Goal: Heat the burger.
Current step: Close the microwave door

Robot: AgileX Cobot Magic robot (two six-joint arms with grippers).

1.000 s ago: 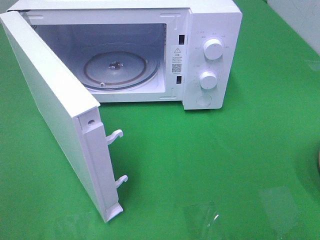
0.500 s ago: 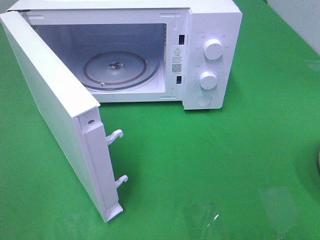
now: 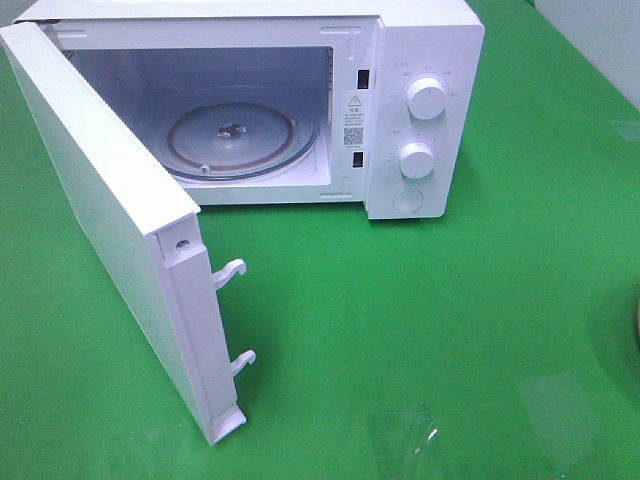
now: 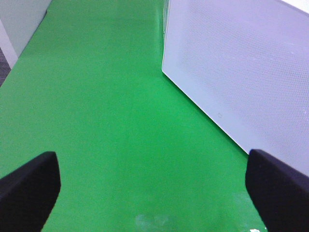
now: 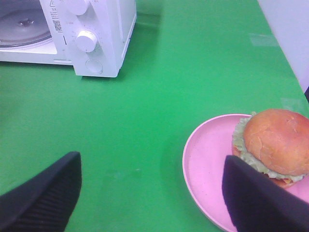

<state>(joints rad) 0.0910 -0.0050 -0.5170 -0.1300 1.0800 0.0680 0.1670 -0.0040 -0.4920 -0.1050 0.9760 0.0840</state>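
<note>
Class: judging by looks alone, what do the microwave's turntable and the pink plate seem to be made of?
Turntable: probably clear glass, since it is see-through and glossy, with the hub showing beneath it.
Pink plate: probably matte plastic or melamine, given its even colour and soft sheen; ceramic can't be ruled out.

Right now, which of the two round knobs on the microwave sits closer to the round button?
The lower knob. It sits directly above the round button at the bottom of the control panel, while the upper knob is higher, near the microwave's top edge.

Green table (image 3: 480, 300), white microwave (image 3: 420, 60) with door open, pink plate (image 5: 207, 164) set well apart
</note>
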